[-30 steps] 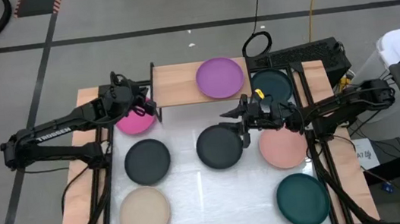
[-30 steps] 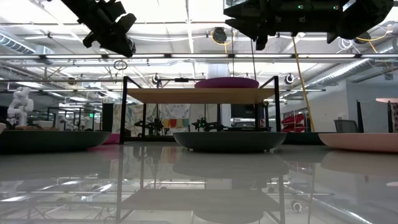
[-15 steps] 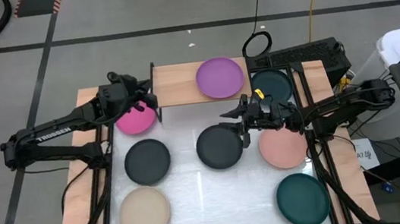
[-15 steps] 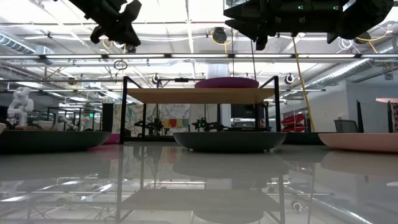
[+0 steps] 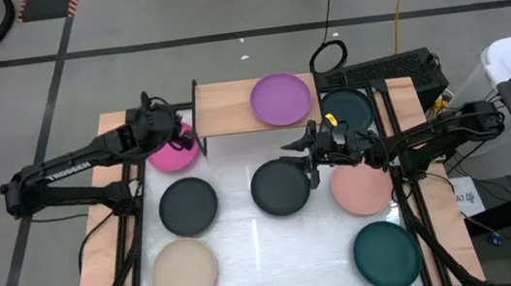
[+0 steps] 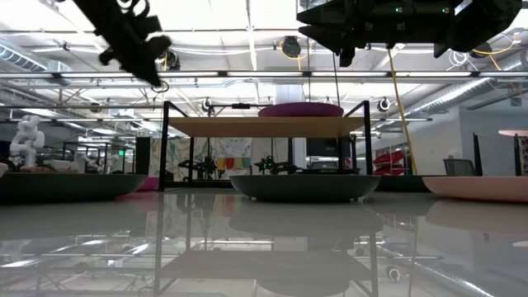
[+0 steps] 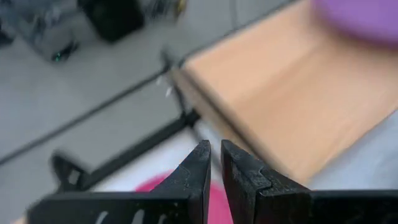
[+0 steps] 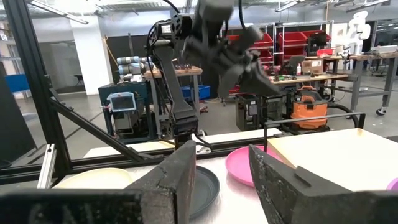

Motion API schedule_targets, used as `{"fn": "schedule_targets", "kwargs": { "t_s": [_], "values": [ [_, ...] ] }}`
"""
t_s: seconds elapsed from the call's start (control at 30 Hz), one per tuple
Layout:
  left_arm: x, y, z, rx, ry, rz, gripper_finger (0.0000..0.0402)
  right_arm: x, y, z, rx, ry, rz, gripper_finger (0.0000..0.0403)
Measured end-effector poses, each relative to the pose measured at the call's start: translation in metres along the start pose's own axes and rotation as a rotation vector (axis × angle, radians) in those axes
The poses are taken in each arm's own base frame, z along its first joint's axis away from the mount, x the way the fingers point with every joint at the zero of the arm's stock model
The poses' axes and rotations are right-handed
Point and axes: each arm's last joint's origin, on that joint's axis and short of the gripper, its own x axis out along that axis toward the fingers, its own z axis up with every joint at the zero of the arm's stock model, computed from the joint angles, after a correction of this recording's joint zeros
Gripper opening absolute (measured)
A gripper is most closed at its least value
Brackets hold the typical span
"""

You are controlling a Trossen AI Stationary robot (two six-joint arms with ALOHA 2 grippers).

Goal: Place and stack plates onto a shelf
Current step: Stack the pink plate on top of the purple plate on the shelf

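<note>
The shelf (image 5: 227, 107) stands at the table's far edge and carries the purple plate (image 5: 280, 99) on its right half. My left gripper (image 5: 179, 133) hovers shut over the hot pink plate (image 5: 171, 156), just left of the shelf; in the left wrist view its fingers (image 7: 199, 171) show almost no gap between them. My right gripper (image 5: 288, 154) is open and hangs above the far edge of a charcoal plate (image 5: 279, 191) at mid-table. Every plate lies flat on its base.
A second charcoal plate (image 5: 188, 206), the beige plate (image 5: 184, 272), the salmon plate (image 5: 361, 189) and two teal plates (image 5: 386, 254) (image 5: 349, 107) lie around the table. The shelf's left half is bare wood. Black frame rails run along both table sides.
My left gripper rose briefly, then came down again and shifted a little toward the table's left edge, turning as it went, still above the hot pink plate. The plates did not move.
</note>
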Motion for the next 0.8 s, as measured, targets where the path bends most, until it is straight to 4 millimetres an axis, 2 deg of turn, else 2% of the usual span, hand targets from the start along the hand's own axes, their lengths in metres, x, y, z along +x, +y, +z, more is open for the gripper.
{"fn": "schedule_targets", "kwargs": {
  "t_s": [0.27,0.4,0.6,0.8],
  "values": [
    [-0.002,0.013,-0.026,0.006,0.249,0.111,0.0044,0.000,0.000,0.000,0.000,0.000,0.000,0.0130],
    [0.004,0.012,-0.033,0.048,0.360,0.107,0.0044,0.000,0.000,0.000,0.000,-0.002,0.000,0.0130],
    [0.029,-0.001,-0.040,0.085,0.517,0.066,0.0044,0.000,0.000,0.001,-0.004,-0.011,0.001,0.0130],
    [0.055,-0.011,-0.052,0.169,0.648,0.112,0.0044,0.000,0.000,0.000,-0.007,0.000,0.004,0.0130]
  ]
}}
